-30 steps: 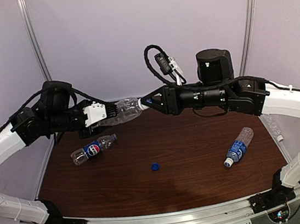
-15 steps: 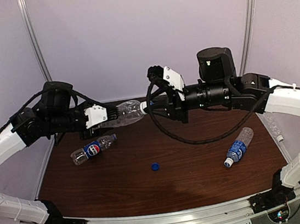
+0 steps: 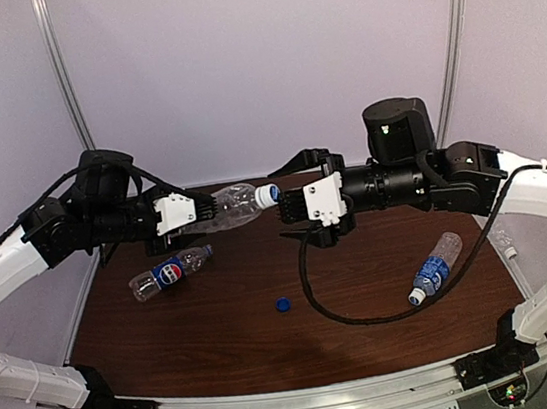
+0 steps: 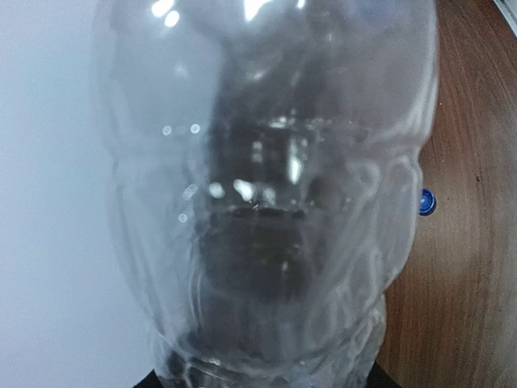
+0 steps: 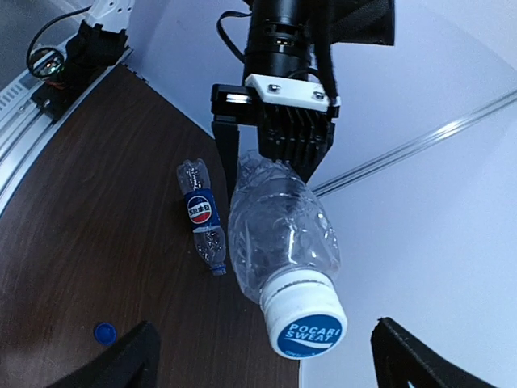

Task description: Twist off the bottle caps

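My left gripper (image 3: 201, 209) is shut on the base of a clear unlabelled bottle (image 3: 231, 205), held level above the back of the table. In the left wrist view that bottle (image 4: 266, 194) fills the picture and hides the fingers. A white cap with a blue top (image 3: 267, 195) sits on its neck and faces my right gripper (image 3: 291, 200). That gripper is open and a little to the right of the cap, not touching it. In the right wrist view the cap (image 5: 305, 322) lies between the spread black fingertips (image 5: 133, 356). A loose dark blue cap (image 3: 283, 304) lies mid-table.
A Pepsi-labelled bottle (image 3: 169, 272) lies on the left of the brown table (image 3: 370, 323), capless at its neck (image 5: 216, 268). A blue-labelled bottle with a white cap (image 3: 433, 269) lies on the right. Another clear bottle (image 3: 499, 231) lies at the right edge.
My right gripper was shut on the held bottle's cap; it has opened, turned and drawn back to the right. The cap stays on the bottle. The left arm has held still.
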Tool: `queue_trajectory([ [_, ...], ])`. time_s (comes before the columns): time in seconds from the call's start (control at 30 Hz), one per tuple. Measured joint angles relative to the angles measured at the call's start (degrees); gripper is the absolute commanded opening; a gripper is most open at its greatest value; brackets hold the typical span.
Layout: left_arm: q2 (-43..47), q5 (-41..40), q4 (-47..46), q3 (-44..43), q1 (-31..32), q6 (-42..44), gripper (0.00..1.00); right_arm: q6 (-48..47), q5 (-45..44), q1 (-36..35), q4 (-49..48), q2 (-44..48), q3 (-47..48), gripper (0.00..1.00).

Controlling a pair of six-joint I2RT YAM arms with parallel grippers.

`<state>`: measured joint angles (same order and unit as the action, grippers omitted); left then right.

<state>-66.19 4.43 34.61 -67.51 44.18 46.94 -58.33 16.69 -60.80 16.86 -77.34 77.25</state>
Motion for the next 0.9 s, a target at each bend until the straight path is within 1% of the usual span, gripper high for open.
queue_trajectory([
  [0.07,0.02,-0.31,0.00,0.02,-0.28,-0.50,0.31,4.37,-1.25,0.00,-2.23,0.79,-1.36,1.00],
  [0.17,0.04,-0.55,-0.02,0.02,-0.28,-1.03,0.31,16.13,-1.99,0.00,-6.62,2.21,-2.34,1.00],
  [0.3,0.11,-0.70,-0.02,0.02,-0.26,-1.29,0.31,36.24,-0.79,0.02,-11.58,4.61,-2.95,1.00],
  [0.37,0.20,-0.83,-0.04,0.02,-0.26,-1.40,0.31,48.72,-1.01,0.20,-12.92,5.29,-2.91,1.00],
  [0.4,0.26,-0.90,-0.07,0.02,-0.26,-1.42,0.31,53.22,-1.03,0.35,-13.03,5.31,-2.89,1.00],
  [0.53,0.52,-1.16,-0.26,0.28,-0.26,-1.44,0.30,73.64,-1.07,1.51,-13.09,4.46,-2.93,0.91],
  [0.67,0.79,-1.22,-0.20,0.76,-0.26,-1.44,0.31,85.42,-0.96,1.75,-12.98,3.10,-3.02,0.80],
  [0.7,0.81,-1.25,-0.22,0.76,-0.26,-1.44,0.31,87.58,-0.92,1.75,-12.96,2.71,-3.02,0.79],
  [0.8,0.96,-1.25,-0.24,0.76,-0.26,-1.42,0.31,91.30,-0.70,1.75,-12.50,1.49,-2.89,0.77],
  [0.9,0.96,-1.25,-0.24,0.76,-0.26,-1.42,0.30,93.59,0.04,1.75,-12.07,-0.39,-2.43,0.70],
])
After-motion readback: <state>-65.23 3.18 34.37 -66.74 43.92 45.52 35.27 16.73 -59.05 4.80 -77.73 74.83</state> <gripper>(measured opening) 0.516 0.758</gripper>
